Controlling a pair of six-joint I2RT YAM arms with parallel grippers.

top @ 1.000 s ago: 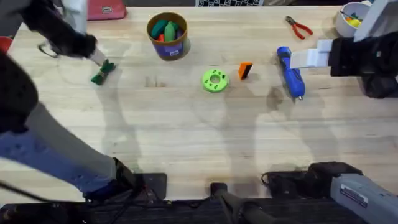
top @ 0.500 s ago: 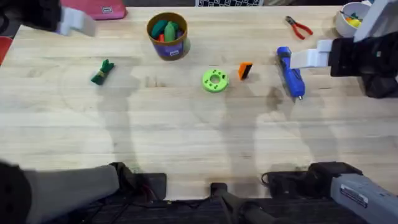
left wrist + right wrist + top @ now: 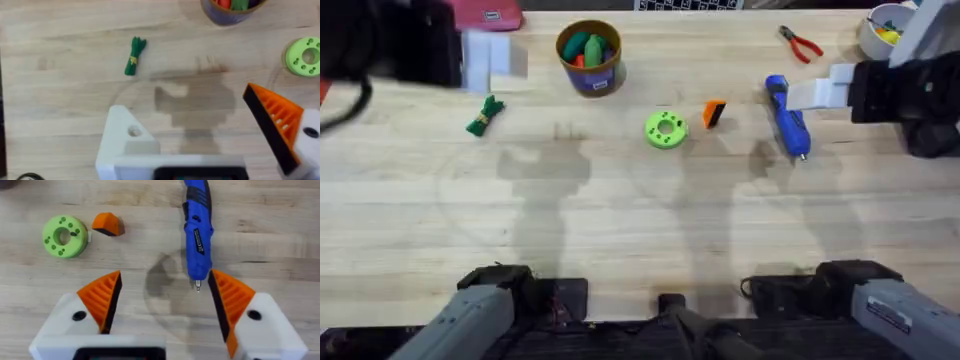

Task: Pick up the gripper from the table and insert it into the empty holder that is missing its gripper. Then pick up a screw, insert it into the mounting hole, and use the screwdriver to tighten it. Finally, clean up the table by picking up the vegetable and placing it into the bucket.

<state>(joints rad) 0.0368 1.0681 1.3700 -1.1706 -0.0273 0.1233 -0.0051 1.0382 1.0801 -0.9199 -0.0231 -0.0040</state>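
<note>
vegetable (image 3: 485,116) on table, claws apart — aloft

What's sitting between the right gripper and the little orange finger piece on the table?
Nothing visible blocks it. In the right wrist view, bare wood lies between the open right gripper and the orange piece. The green ring sits just beside the piece, and the blue screwdriver lies off to the other side.

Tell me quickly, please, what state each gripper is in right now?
Left gripper: open, holding nothing; one finger mount lacks its orange tip.
Right gripper: open, holding nothing, fingers apart above the screwdriver tip.
</note>
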